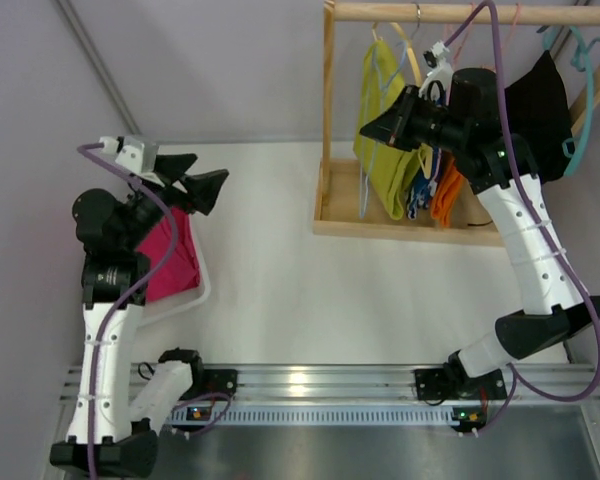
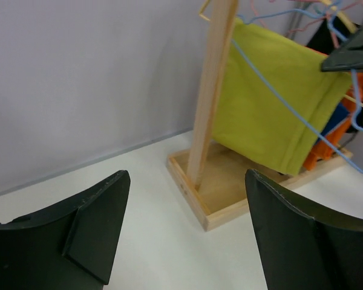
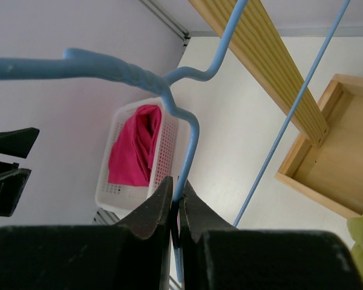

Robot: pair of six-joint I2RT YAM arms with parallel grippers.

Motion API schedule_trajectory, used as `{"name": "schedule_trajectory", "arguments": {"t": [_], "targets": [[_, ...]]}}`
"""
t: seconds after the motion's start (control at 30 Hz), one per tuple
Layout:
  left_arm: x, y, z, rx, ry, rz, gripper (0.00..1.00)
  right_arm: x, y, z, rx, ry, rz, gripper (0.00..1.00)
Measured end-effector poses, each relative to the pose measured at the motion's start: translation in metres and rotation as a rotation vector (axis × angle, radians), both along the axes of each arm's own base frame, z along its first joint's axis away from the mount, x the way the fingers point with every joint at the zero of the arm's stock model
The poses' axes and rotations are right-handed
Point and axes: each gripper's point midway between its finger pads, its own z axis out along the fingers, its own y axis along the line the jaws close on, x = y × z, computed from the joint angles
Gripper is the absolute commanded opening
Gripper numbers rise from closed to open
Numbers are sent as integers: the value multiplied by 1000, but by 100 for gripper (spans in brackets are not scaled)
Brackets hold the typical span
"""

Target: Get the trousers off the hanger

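Note:
The lime yellow-green trousers (image 1: 387, 150) hang folded over a yellow hanger on the wooden rack; they also show in the left wrist view (image 2: 272, 115). My right gripper (image 1: 375, 128) is shut on the blue hanger (image 3: 187, 151), pinching its wire between the fingertips. The magenta-pink trousers (image 1: 172, 255) lie in a white basket (image 1: 202, 290) at the left, also seen in the right wrist view (image 3: 133, 148). My left gripper (image 1: 208, 182) is open and empty above the basket, facing the rack.
The wooden rack has a top rail (image 1: 460, 12), an upright post (image 1: 328, 100) and a tray base (image 1: 380, 222). Orange and blue garments (image 1: 442, 190) and a black garment (image 1: 540, 100) hang further right, with more hangers.

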Motion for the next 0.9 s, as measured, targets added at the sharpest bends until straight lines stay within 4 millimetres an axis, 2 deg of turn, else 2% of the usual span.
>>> {"name": "schedule_trajectory", "arguments": {"t": [0.07,0.17,0.2,0.3,0.37,0.53,0.7,0.77,0.9], "targets": [[0,-27,7,6,1,-84,79,0,0,0,0,0,-2,0],[-2,-85,17,62,-11,-201,79,0,1,0,0,-2,2,0],[-4,-112,19,97,-18,-243,79,-1,2,0,-1,-3,5,0],[-10,-174,13,185,-20,-320,80,-2,5,0,-4,-8,11,0],[-13,-206,6,229,-6,-355,79,-3,5,-2,-8,-7,7,0],[-15,-247,-3,296,6,-307,71,1,1,-7,-22,0,-39,0],[-37,-281,-17,360,3,-283,66,1,0,-8,-16,8,-57,0],[-39,-288,-25,384,12,-265,63,-1,1,-10,-12,15,-57,0],[-21,-286,-38,421,41,-153,56,-7,8,-11,-9,18,-41,0]]}}
